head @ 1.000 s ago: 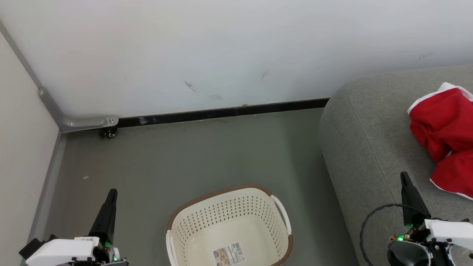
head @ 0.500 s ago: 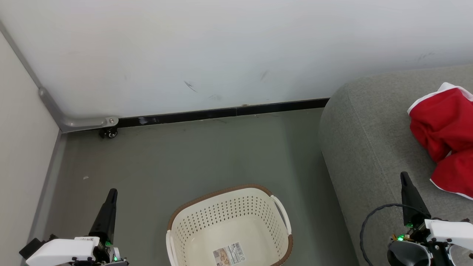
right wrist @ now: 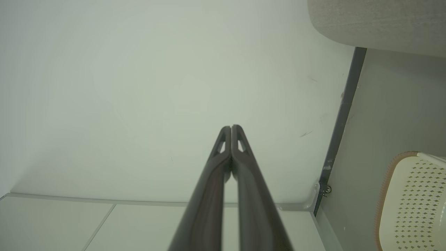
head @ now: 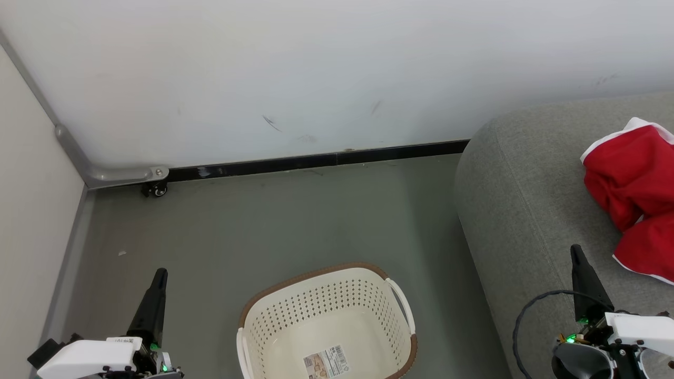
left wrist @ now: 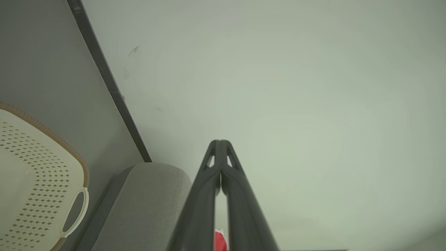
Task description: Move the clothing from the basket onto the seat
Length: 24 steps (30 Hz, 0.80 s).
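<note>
The clothing (head: pixel 634 195), bright red with white trim, lies bunched on the grey seat (head: pixel 526 210) at the right edge of the head view. A sliver of red clothing (left wrist: pixel 220 241) peeks between the left fingers in the left wrist view. On the floor sits the cream basket (head: pixel 326 326) with a brown rim, holding nothing but a barcode sticker (head: pixel 326 362) on its base. My left gripper (head: pixel 159 275) stands shut at the lower left, left of the basket. My right gripper (head: pixel 576 251) is shut over the seat's front part, left of the clothing. Both hold nothing.
A white wall with a black skirting strip (head: pixel 316 160) runs behind the grey floor (head: pixel 263 226). A grey bracket and a small castor (head: pixel 155 189) sit in the left corner. A pale panel (head: pixel 31 210) borders the floor on the left.
</note>
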Available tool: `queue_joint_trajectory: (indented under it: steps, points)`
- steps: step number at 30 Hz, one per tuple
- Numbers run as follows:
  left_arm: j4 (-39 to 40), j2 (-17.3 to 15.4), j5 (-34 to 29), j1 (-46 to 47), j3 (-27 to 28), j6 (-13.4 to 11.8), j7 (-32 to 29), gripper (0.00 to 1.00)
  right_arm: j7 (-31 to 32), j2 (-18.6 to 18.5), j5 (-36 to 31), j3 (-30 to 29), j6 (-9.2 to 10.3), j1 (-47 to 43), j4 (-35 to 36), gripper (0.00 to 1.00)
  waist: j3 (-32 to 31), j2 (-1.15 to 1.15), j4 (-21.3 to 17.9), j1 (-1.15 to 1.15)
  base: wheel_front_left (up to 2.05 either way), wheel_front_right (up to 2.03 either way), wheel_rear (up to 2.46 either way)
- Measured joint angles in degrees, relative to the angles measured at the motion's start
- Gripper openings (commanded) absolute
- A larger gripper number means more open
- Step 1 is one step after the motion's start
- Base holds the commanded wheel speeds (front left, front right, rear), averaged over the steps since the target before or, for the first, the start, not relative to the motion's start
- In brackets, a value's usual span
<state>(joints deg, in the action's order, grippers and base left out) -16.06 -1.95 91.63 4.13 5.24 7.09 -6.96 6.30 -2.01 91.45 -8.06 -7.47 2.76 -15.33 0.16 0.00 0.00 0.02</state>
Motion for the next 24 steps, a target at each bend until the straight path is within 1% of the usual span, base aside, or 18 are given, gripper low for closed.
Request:
queue_joint_trajectory:
  steps: [24]
  points:
    - [0.08,0.0,0.01,0.0,-0.08,0.0,0.18,0.0,0.0,0.0,0.01,0.01,0.0,0.0,0.0,0.0,0.0,0.0,0.0,0.0,0.0,0.0,0.0]
